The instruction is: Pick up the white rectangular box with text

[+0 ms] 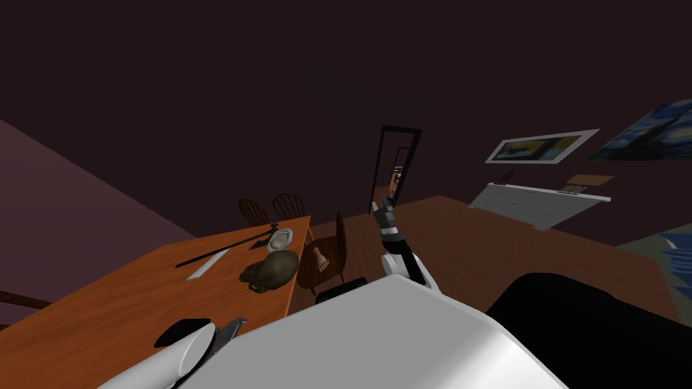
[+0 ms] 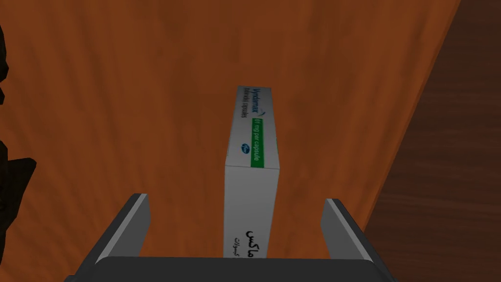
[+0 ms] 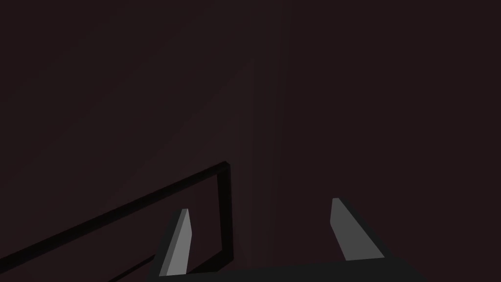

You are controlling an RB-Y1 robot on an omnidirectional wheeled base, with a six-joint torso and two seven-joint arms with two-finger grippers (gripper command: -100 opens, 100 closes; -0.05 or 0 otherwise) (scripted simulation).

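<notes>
Left fingers (image 2: 128,226) are noted spread wide and empty, with the white box (image 2: 252,176) centred between them untouched, resting on the orange bench (image 2: 122,98) — long axis running straight ahead, along the approach — while the right fingers (image 3: 178,242), likewise open, are held well apart.

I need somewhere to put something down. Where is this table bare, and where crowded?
Bare: the table to the right of the white box, out to its edge, and the near stretch before the brown bag. Crowded: the far end, with bag, plate, black rod.
</notes>
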